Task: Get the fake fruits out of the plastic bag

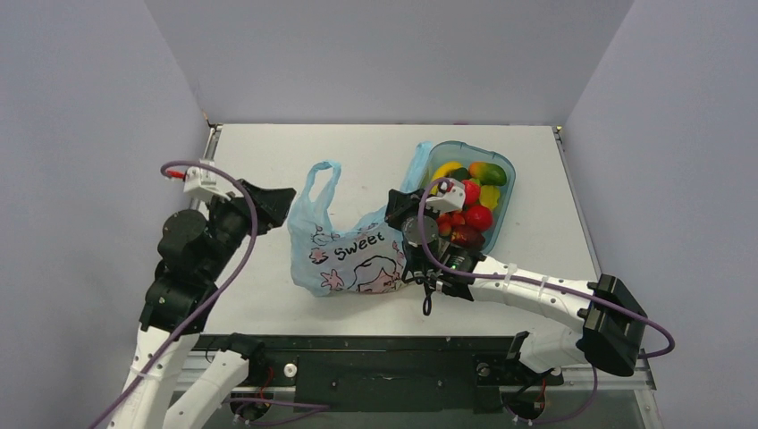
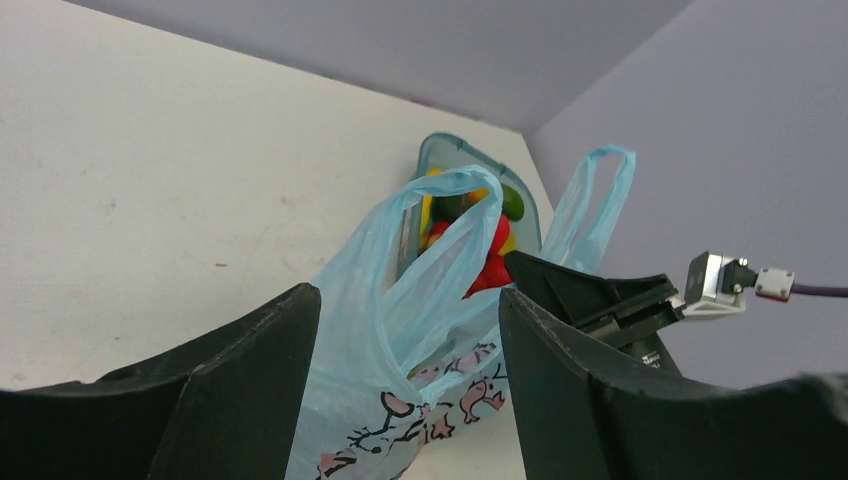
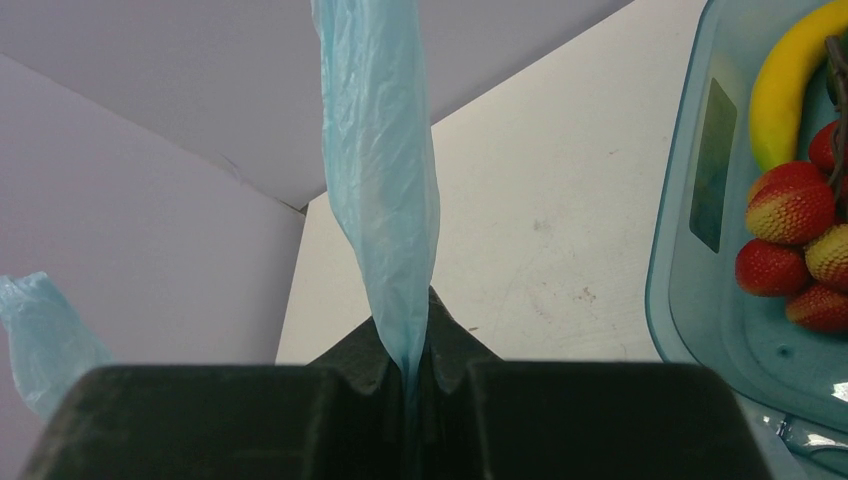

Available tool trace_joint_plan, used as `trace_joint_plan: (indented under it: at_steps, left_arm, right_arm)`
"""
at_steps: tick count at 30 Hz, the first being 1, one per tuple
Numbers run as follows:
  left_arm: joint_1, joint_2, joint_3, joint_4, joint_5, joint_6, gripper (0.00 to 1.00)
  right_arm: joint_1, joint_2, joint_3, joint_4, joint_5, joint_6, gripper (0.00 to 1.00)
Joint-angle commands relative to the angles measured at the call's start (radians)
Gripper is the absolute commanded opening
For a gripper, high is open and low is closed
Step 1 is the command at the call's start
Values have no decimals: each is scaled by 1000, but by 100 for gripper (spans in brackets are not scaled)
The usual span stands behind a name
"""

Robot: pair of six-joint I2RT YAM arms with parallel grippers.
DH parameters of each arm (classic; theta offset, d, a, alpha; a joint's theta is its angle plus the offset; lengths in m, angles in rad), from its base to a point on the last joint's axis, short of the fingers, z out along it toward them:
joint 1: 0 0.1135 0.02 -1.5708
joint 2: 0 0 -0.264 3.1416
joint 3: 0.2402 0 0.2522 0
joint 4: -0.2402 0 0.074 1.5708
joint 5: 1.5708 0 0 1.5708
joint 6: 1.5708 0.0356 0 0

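Observation:
The light-blue plastic bag [image 1: 350, 257] with its "Sweet" print lies slumped mid-table. Its left handle loop [image 1: 324, 178] stands up free. My right gripper [image 1: 400, 207] is shut on the right handle [image 3: 383, 170], a twisted strip rising from the closed jaws [image 3: 405, 345]. My left gripper [image 1: 275, 197] hovers open just left of the bag, touching nothing. In the left wrist view the bag [image 2: 400, 330] shows beyond the spread fingers [image 2: 408, 300]. The fake fruits are in the open tub beside the bag.
A teal transparent tub [image 1: 501, 207] stands right of the bag, right behind my right gripper. It holds a banana [image 3: 790, 85], strawberries [image 3: 790, 205], a mango [image 1: 490, 172] and other red fruit. Grey walls rise on three sides of the white table [image 1: 268, 152].

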Motion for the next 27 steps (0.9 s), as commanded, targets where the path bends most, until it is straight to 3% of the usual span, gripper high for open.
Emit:
trace_joint_plan:
  at_steps: [1,5,10,13,15,16,17,18,19,24,27]
  left_arm:
    - [5,214,240,-227,220,283,64]
    - [9,381,371,-274,380,465,67]
    - [33,577,485,-361,459,594,70]
    - [37,631,499,-367,675,642,70]
    - [39,652,501,-368,734,664,61]
    - [41,658,505,-365,729,658,38]
    - [45,661,515,-362,695,632,26]
    - [57,661,522,-355,623,613,6]
    - [69,655,540,-351,562,567,2]
    - [78,609,628,-328,-104,470,0]
    - [123,591,664,-245,-392,444,0]
  right_arm:
    - [18,-26,0,89,-23,-97,0]
    - [25,-37,3,99,-49,-136,0]
    - [30,-52,4,106,-77,-179,0]
    - [31,-55,7,107,-87,-199,0]
    - [31,-48,19,109,-95,-211,0]
    - [31,-38,24,111,-96,-218,0]
    - [30,-31,42,116,-100,-221,0]
    - [30,-7,54,118,-102,-229,0]
    - [27,7,83,120,-104,-234,0]
    - [9,182,267,115,-77,-306,0]
    - [-25,348,465,150,-77,-383,0]
